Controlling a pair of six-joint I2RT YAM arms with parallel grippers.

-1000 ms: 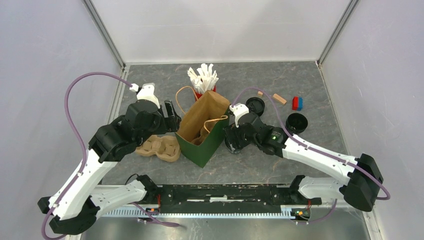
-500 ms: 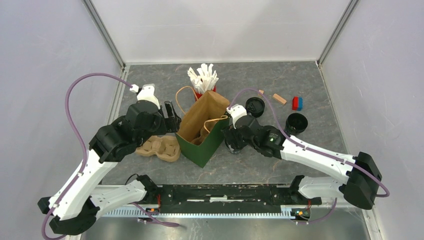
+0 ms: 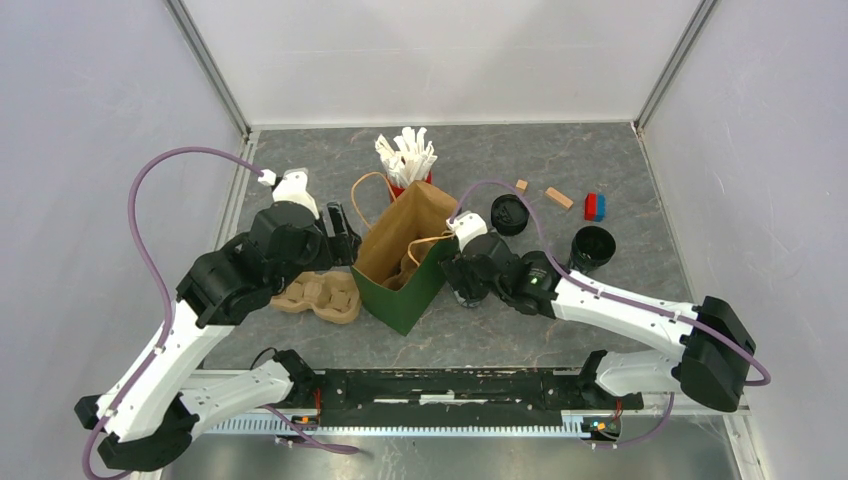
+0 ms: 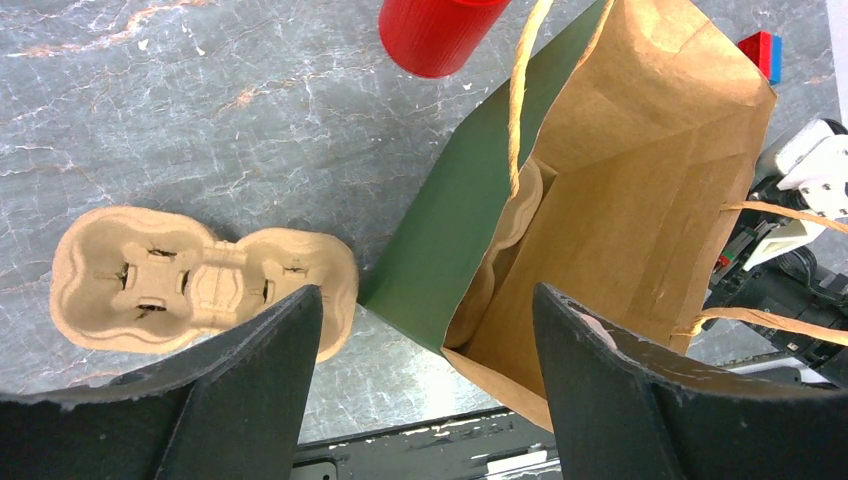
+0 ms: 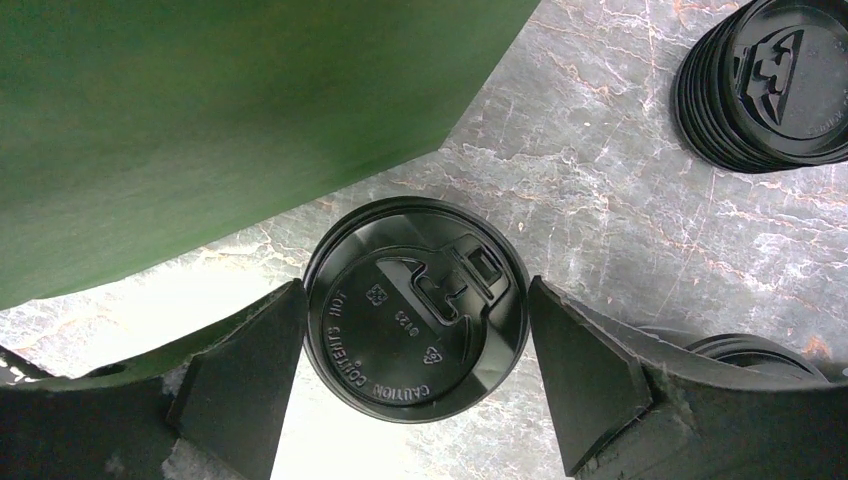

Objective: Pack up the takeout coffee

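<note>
The takeout coffee [image 5: 415, 310], a black cup under a flat black lid embossed with a hot-contents caution, sits right beside the green paper bag [image 3: 405, 285]. My right gripper [image 5: 415, 285] straddles it from above, and both fingertips meet the lid's rim on opposite sides. In the top view the right gripper [image 3: 465, 288] covers the cup. My left gripper [image 4: 429, 290] hangs open with nothing between its fingers. It is above the bag's left wall [image 4: 440, 230], between the bag and the pulp cup carrier [image 4: 200, 280]. The bag stands open, and a second pulp carrier [image 4: 510, 230] is inside it.
A red cup [image 3: 405, 187] of white sticks stands behind the bag. A stack of black lids [image 3: 510, 213] and an open black cup [image 3: 593, 245] lie to the right of my right gripper. A wooden block [image 3: 559, 197] and a blue-and-red block [image 3: 595, 206] sit further back.
My right arm has shifted slightly left, toward the bag, and its fingers have drawn in a little. The left arm has not moved.
</note>
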